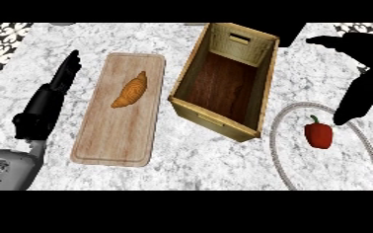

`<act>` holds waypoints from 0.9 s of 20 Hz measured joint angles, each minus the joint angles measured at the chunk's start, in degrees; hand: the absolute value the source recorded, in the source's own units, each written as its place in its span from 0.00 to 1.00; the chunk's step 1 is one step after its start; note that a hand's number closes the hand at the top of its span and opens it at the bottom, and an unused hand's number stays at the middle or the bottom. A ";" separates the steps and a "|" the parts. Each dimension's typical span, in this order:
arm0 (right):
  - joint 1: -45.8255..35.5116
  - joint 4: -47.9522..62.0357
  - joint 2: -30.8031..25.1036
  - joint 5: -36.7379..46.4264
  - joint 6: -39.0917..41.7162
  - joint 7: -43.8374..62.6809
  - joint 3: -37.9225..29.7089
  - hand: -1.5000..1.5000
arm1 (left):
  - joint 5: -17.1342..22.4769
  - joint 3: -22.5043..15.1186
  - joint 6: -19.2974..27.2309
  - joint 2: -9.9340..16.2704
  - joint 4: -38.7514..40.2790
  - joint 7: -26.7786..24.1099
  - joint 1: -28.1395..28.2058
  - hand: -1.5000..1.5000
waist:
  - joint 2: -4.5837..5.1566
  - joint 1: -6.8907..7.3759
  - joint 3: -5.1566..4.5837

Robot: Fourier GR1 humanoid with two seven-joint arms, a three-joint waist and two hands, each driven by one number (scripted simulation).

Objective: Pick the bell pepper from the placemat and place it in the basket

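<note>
Red bell pepper (318, 134) with a green stem lies on the round grey placemat (285, 150) at the counter's right, apart from the open wooden slatted basket (266, 84) just to its left. The black right hand (354, 91) hangs above the pepper without touching it, fingers stretched out to the left and thumb pointing down. Left of the basket, a golden croissant (130, 91) rests on a long wooden cutting board (116, 138). The black left hand (55, 91) rests at the left edge, fingers straight and together.

Placemat (280, 143) cut off (perhaps round).
</note>
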 measured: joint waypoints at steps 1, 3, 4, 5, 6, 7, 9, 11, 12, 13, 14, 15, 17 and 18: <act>-0.84 0.13 0.19 -1.11 1.88 1.87 -0.17 0.00 | -0.14 0.28 -0.04 0.18 -0.63 0.68 -0.34 0.50 | 0.02 -0.01 0.05; -0.58 0.45 -0.10 -2.17 4.47 3.07 -0.97 0.00 | -0.21 1.15 -0.57 0.11 -0.49 0.28 -0.04 0.50 | 0.08 -0.18 0.11; -0.48 1.33 -0.01 -2.18 5.64 2.87 -1.40 0.00 | -0.25 1.51 -0.76 0.12 -0.84 0.87 0.02 0.50 | 0.11 -0.17 0.13; 0.19 0.78 0.23 -2.22 6.18 3.40 -1.88 0.00 | -0.40 1.97 -1.10 0.05 -0.93 0.83 0.18 0.50 | 0.12 -0.27 0.16; 0.14 1.87 0.69 -1.90 7.02 3.16 -2.32 0.00 | -0.76 2.16 -1.22 -0.24 -0.76 1.27 -0.41 0.50 | 0.16 -0.26 0.17; 0.79 2.36 0.50 -1.39 7.99 2.31 -2.78 0.00 | -0.95 2.24 -1.47 -0.55 -0.88 1.71 -0.64 0.50 | 0.19 -0.31 0.19; 2.06 2.34 1.23 -0.08 8.83 1.99 -3.57 0.00 | -1.55 2.70 -1.95 -0.91 -1.45 2.69 -0.81 0.50 | 0.19 -0.37 0.21; 2.26 4.17 2.98 2.01 9.38 1.18 -3.85 0.00 | -2.01 3.18 -2.44 -1.12 -2.17 2.37 0.27 0.50 | 0.24 -0.19 0.24; 2.15 5.33 3.54 3.01 10.07 0.49 -3.91 0.00 | -1.95 3.54 -2.76 -1.02 -3.19 2.72 0.89 0.50 | 0.26 -0.05 0.24; 2.92 5.00 4.39 4.19 10.09 0.39 -3.70 0.00 | -2.26 3.73 -2.80 -1.49 -3.01 2.72 0.73 0.50 | 0.25 -0.14 0.24; 3.79 5.37 4.63 5.54 10.50 -0.54 -3.50 0.00 | -2.62 3.81 -2.80 -1.84 -3.10 2.66 0.91 0.50 | 0.26 -0.17 0.24; 4.43 6.42 5.15 7.22 10.72 -1.74 -3.16 0.00 | -2.73 4.08 -3.21 -1.86 -3.04 2.47 1.09 0.50 | 0.29 -0.13 0.24; 5.65 7.66 5.83 9.69 11.50 -3.42 -3.11 0.00 | -3.71 4.15 -3.14 -2.48 -3.76 2.35 1.84 0.50 | 0.30 -0.13 0.26; 6.29 7.96 6.72 10.75 11.55 -3.47 -2.86 0.00 | -4.08 4.29 -3.13 -2.84 -3.86 2.28 2.08 0.50 | 0.29 -0.16 0.26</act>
